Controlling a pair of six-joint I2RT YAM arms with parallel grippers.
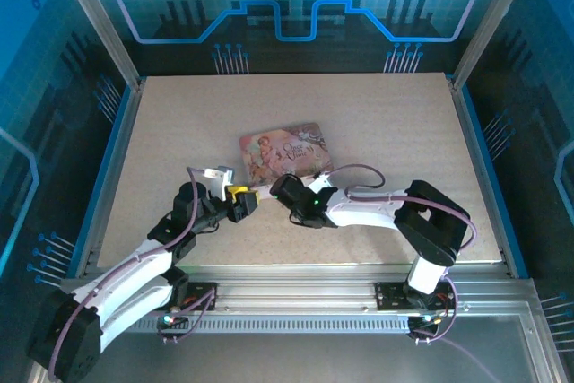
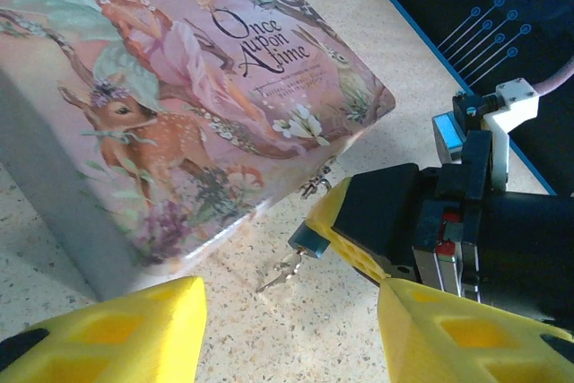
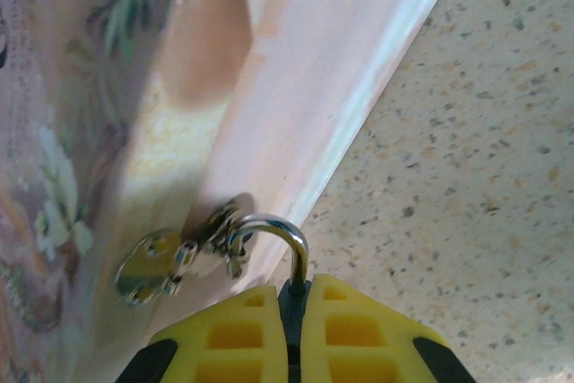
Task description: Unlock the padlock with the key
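Two arms met at the middle of the worktop (image 1: 386, 114), just below the pink tin (image 1: 282, 152), which lay flat with its clasped edge turned toward them. At the bottom of the right wrist view, the right tool (image 3: 294, 289) was clenched on the padlock (image 3: 302, 262). Its silver shackle looped up through the tin's hasp (image 3: 211, 244), so the lock hung off the tin's side wall. I took this grip as a way to steady the lock for the other arm.

The left tool (image 2: 289, 300) sat low in its own view, released, with its yellow fingers (image 2: 117, 329) standing apart and nothing between them. It faced the lock from close by.

The key (image 2: 280, 274), a tiny silvery sliver, showed just under the lock at lower centre. I could not tell whether it sat in the keyhole or lay on the worktop. The tin's wall and the right tool's fingers crowded the lock, leaving little room to reach in.
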